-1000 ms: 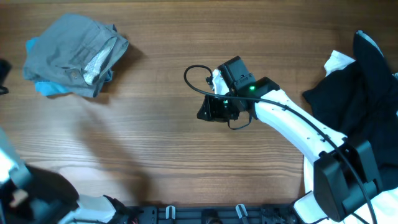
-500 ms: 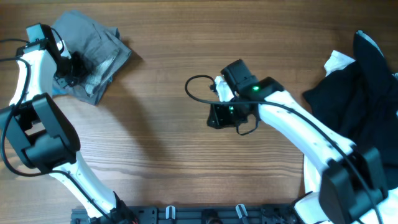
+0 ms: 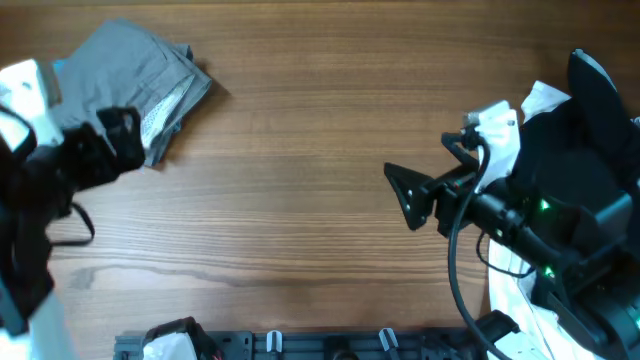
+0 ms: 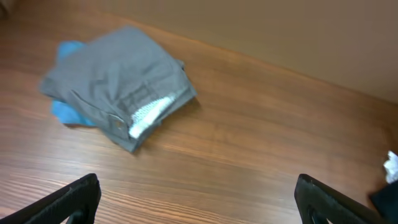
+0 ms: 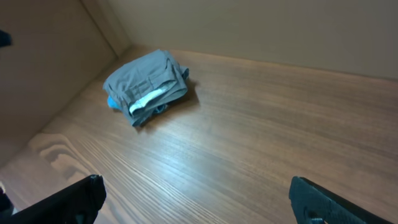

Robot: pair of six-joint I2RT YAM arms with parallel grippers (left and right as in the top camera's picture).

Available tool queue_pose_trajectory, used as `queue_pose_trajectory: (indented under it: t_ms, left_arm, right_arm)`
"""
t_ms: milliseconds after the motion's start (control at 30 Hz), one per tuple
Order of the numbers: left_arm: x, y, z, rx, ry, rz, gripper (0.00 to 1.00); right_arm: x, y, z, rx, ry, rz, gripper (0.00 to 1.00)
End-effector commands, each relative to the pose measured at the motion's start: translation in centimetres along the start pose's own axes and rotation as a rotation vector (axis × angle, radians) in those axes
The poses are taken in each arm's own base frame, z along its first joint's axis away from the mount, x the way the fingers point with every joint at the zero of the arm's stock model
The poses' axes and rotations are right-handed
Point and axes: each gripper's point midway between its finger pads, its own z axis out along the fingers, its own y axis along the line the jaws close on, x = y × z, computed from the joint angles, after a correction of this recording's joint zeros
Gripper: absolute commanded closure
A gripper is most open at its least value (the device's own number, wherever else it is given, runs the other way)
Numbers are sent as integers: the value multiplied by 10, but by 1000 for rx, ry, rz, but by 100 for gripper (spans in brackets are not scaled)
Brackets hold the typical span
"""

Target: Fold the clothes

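Two grippers stand wide open over the wooden table (image 3: 300, 150), and neither has hold of anything. The left gripper (image 4: 198, 190) shows its dark fingers (image 4: 74, 199) at the two lower corners of its wrist view, with only bare wood between them. The right gripper (image 5: 196, 190) looks the same in its own view. The grey shorts (image 3: 150, 70) lie as a folded bundle at the far left corner of the table, with pale lining (image 4: 149, 112) showing along one open edge. A light-blue garment (image 4: 65, 112) peeks out from underneath, touching them. From overhead the left arm (image 3: 40, 190) is a blur just beside that bundle; it does not touch it. At the right edge a heap of black and white garments (image 3: 600, 110) sits unfolded, with the right arm (image 3: 520, 215) in front of it, well apart from the shorts.
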Motion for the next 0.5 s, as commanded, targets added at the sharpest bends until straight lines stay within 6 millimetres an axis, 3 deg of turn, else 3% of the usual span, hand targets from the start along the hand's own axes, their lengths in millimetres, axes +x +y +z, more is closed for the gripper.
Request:
queue_pose_trajectory:
  t_ms: [0,100,167,233,367,467]
  left_arm:
    - [2,-3,-45,-33,-127,42,0]
    - [7,-9,-73,-26,-203,60,0]
    - [10,-12,-86,-22,-240,68,0]
    - [13,-15,-96,-19,-267,74,0]
    - [14,-15,-99,-18,-277,77,0]
    - [14,-15,-99,-18,-277,77,0]
  right_arm:
    - [-1,-4,1,20,3,0,0]
    - [4,2,9,-19,38,156,0]
    - [22,-3,13,10,116,147,0]
    - [13,-13,14,66,74,111,0]
    - [-21,1,4,9,-84,-293,0]
    - [-25,-9,-2,59,-219,-511,0]
